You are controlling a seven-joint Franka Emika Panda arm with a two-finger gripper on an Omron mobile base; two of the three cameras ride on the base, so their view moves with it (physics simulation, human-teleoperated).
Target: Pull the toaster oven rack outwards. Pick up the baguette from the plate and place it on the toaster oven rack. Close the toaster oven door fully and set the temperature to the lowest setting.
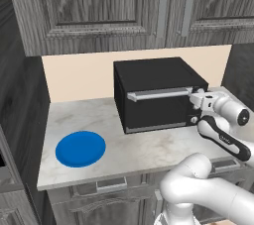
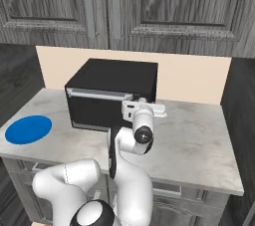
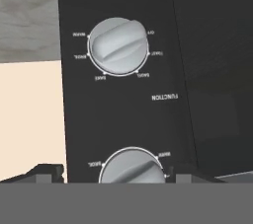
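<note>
The black toaster oven (image 1: pixel 154 76) stands on the counter with its door (image 1: pixel 155 111) closed upright and the silver handle along the door's top edge. My gripper (image 1: pixel 194 103) is at the knob column on the oven's right front. In the hand view the gripper (image 3: pixel 116 173) is open, its dark fingertips (image 3: pixel 49 172) on either side of one silver knob (image 3: pixel 132 166). A second knob (image 3: pixel 118 46), with the label FUNCTION beside it, sits further along the panel. The blue plate (image 1: pixel 80 148) lies bare at the counter's left. The baguette and the rack are hidden.
Grey wall cabinets (image 1: pixel 124 6) hang above the oven. A dark wall (image 1: pixel 30 95) bounds the counter on the left. The marble counter (image 2: pixel 199 145) runs on to the right of the oven, with drawers (image 1: pixel 111 184) under its front edge.
</note>
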